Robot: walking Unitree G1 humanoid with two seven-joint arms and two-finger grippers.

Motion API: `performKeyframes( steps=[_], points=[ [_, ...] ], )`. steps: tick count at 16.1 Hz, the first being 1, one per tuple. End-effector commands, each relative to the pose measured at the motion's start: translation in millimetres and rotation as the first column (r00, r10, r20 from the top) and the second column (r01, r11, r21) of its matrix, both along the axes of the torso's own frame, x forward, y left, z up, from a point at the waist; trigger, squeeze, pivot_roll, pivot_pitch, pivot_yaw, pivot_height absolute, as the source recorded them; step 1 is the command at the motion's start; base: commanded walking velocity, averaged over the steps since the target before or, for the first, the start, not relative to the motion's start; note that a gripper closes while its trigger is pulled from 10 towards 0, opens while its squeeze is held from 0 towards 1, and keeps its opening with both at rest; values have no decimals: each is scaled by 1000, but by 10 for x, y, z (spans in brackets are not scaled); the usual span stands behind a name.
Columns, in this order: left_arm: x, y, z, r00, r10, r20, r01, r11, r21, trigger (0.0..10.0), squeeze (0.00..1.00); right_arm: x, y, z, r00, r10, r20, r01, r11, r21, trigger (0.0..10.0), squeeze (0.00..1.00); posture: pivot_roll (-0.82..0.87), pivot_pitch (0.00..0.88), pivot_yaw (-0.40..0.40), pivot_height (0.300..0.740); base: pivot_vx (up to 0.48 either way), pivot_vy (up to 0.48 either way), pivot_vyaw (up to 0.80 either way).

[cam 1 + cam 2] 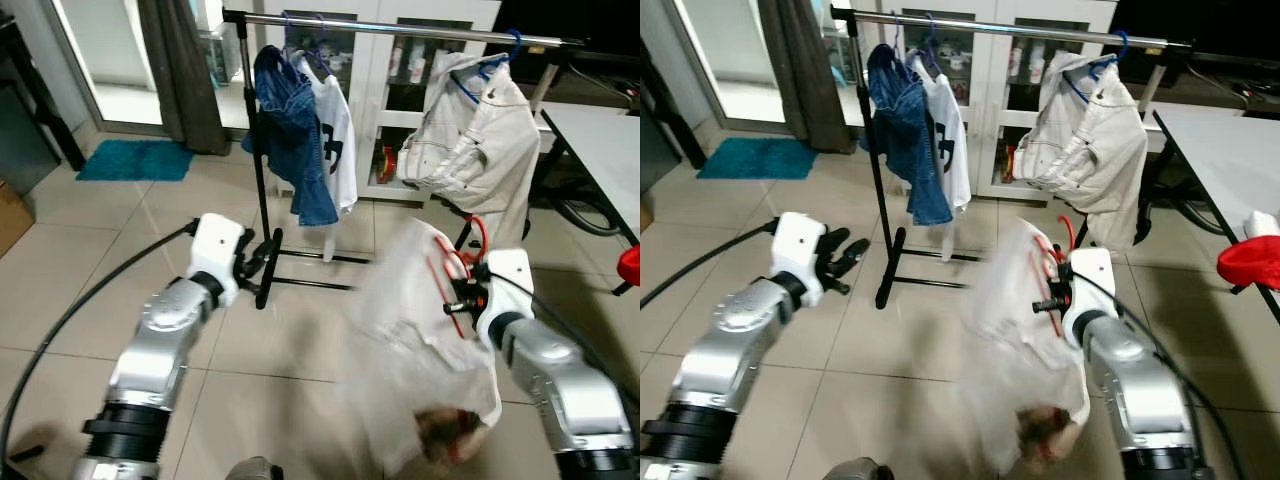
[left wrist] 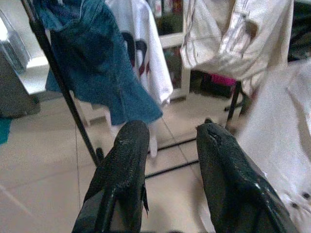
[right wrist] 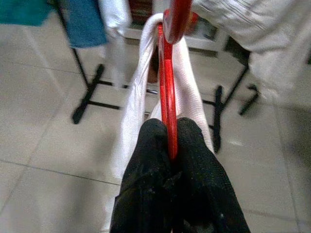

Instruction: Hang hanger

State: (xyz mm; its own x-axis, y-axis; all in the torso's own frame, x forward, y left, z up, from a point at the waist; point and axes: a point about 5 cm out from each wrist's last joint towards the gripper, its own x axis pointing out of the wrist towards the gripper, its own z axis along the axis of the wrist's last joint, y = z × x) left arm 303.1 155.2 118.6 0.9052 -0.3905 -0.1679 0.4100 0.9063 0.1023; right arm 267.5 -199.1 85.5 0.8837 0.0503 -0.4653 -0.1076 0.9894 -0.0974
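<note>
A red hanger (image 3: 168, 92) carries a white garment (image 1: 415, 340) that hangs blurred in front of me. My right gripper (image 3: 171, 130) is shut on the hanger's red wire, low in front of the right part of the black clothes rack (image 1: 400, 28). On the rail hang a denim piece (image 1: 292, 130), a white printed shirt (image 1: 333, 130) and a cream jacket (image 1: 475, 135) on a blue hanger (image 1: 500, 55). My left gripper (image 1: 262, 258) is open and holds nothing, near the rack's left post (image 1: 258, 150).
The rack's black foot (image 1: 268, 270) lies on the tiled floor (image 1: 90, 270) just past my left gripper. A white cabinet (image 1: 385, 90) stands behind the rack, a white table (image 1: 600, 140) at the right, a teal mat (image 1: 135, 160) at the back left.
</note>
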Motion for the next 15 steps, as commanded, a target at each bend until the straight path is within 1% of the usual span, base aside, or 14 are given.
performKeyframes(
  steps=[1, 3, 4, 6, 7, 8, 10, 11, 13, 14, 15],
  points=[
    [-1, -70, 43, 1000, -3, 30, 2, 1000, 14, 10000, 0, 24, -14, 12, 999, -34, 20, 34, 999, -6, 10000, 0, 34, 0, -6, 740, 0, 0, 0],
    [-30, -170, -38, 1000, -11, 26, 9, 997, 76, 10000, 0, 39, 116, -102, 999, -29, -24, 29, 1000, -9, 10000, 0, 36, 0, -14, 740, 0, 0, 0],
    [-51, -177, -71, 1000, 7, 17, -8, 999, 42, 10000, 0, 56, 152, -130, 999, -32, -10, 31, 999, -18, 10000, 0, 36, 0, -14, 740, 274, 0, 0],
    [-57, -158, -71, 999, 32, 26, -33, 999, 27, 10000, 0, 74, 173, -126, 998, -55, 13, 55, 998, 8, 10000, 0, 37, 0, -10, 740, 300, 0, 0],
    [-58, -160, -61, 999, 35, 36, -36, 999, 20, 10000, 0, 83, 190, -108, 997, -68, 19, 67, 997, 40, 10000, 0, 42, 0, 10, 740, 307, 0, 0],
    [-62, -161, -61, 999, 27, 46, -29, 999, 36, 10000, 0, 110, 198, -60, 994, -98, 46, 94, 992, 78, 10000, 0, 40, 0, 14, 740, 307, 0, 0],
    [-68, -159, -75, 998, 30, 51, -33, 998, 47, 10000, 0, 133, 202, -20, 990, -119, 75, 113, 990, 84, 10000, 0, 34, 0, 17, 740, 311, 0, 0],
    [-56, -169, -69, 998, 41, 53, -43, 998, 36, 10000, 0, 155, 209, 8, 988, -126, 94, 117, 989, 89, 10000, 0, 33, 0, 17, 740, 315, 0, 0],
    [-16, -245, -41, 998, 28, 64, -30, 999, 30, 10000, 0, 226, 254, 77, 983, -115, 144, 101, 990, 95, 10000, 0, 40, 0, 25, 740, 309, 0, 0],
    [-19, -292, -25, 997, 5, 72, -7, 999, 33, 10000, 0, 258, 296, 124, 979, -109, 171, 90, 989, 114, 10000, 0, 44, 0, 22, 740, 311, 0, 0],
    [-22, -292, -25, 997, 4, 72, -7, 999, 33, 10000, 0, 260, 314, 132, 979, -105, 176, 84, 989, 125, 10000, 0, 43, 0, 22, 740, 311, 0, 0]
  ],
)
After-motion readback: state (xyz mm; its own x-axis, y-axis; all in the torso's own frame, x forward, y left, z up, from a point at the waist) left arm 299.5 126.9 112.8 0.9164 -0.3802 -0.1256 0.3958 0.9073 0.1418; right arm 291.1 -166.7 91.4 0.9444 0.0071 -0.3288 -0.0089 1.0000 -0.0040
